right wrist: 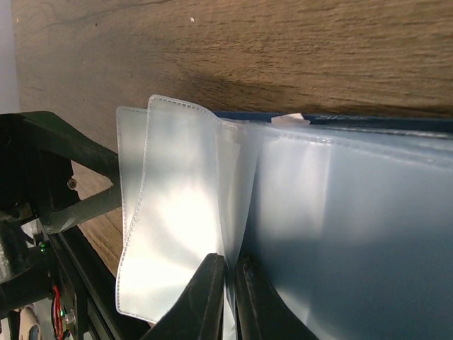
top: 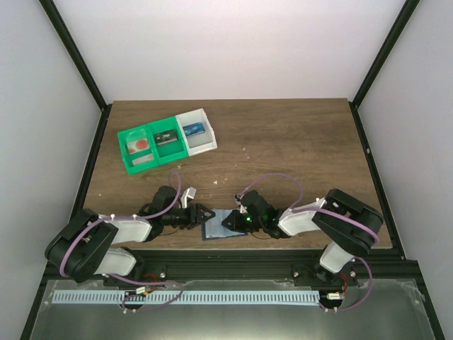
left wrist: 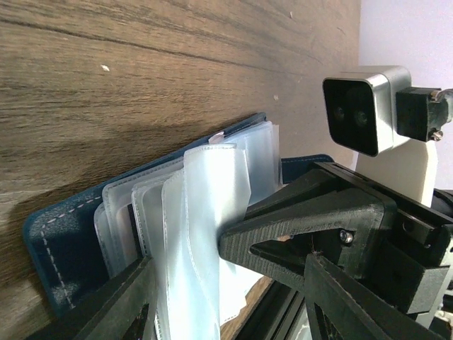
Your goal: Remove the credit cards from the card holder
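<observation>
The blue card holder [top: 214, 228] lies open near the table's front edge, between my two grippers. In the left wrist view its dark blue cover [left wrist: 60, 241] lies flat and its clear plastic sleeves [left wrist: 209, 205] stand fanned up. My right gripper [right wrist: 230, 283] is shut on one thin clear sleeve [right wrist: 177, 219] and lifts it; it also shows in the left wrist view [left wrist: 244, 237]. My left gripper [left wrist: 226, 312] is open, with one finger [left wrist: 117, 301] against the sleeves' outer side. A small pale corner [right wrist: 287, 119] peeks from the holder's far edge. No credit card shows clearly.
A green-and-white three-compartment tray [top: 122, 145] stands at the back left with small red, black and blue items in it. The table's front edge and metal rail [top: 226, 255] run just in front of the card holder. The right wrist camera [left wrist: 364, 106] is close above the holder.
</observation>
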Robot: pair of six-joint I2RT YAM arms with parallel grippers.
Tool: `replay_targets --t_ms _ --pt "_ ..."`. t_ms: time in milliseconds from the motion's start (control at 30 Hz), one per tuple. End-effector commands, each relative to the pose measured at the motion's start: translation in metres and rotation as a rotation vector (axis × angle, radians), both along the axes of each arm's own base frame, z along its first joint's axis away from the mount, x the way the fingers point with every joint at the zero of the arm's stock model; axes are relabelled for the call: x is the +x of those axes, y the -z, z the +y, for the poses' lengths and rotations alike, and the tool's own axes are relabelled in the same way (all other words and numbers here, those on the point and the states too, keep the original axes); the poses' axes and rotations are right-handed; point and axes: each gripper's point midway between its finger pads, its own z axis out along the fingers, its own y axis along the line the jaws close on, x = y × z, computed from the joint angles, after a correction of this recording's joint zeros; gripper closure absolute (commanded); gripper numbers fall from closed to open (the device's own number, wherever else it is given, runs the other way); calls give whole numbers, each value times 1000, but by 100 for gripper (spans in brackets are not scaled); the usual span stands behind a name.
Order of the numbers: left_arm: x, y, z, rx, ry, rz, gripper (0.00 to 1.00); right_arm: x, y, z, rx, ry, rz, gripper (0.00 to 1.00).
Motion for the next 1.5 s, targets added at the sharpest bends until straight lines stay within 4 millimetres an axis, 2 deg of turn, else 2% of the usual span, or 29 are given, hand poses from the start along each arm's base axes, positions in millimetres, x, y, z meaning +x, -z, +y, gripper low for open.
replay_targets --t_ms 0,533,733,833,1267,1467 --pt "-4 -18 -10 -54 42 -38 42 3 0 0 4 11 -6 92" --pt "-2 -29 -11 -61 36 -61 42 4 1 -2 -3 20 -4 84" --pt "-4 -36 -15 -95 44 -56 42 4 -2 -1 5 19 -2 78" --pt "-4 -39 -17 -105 49 -62 42 5 -4 -1 4 23 -6 71" --pt "0 -42 -24 -100 59 -71 42 8 -19 -5 2 41 -40 52" --pt "0 -43 -32 -110 74 -67 42 10 -21 -11 -21 56 -55 38"
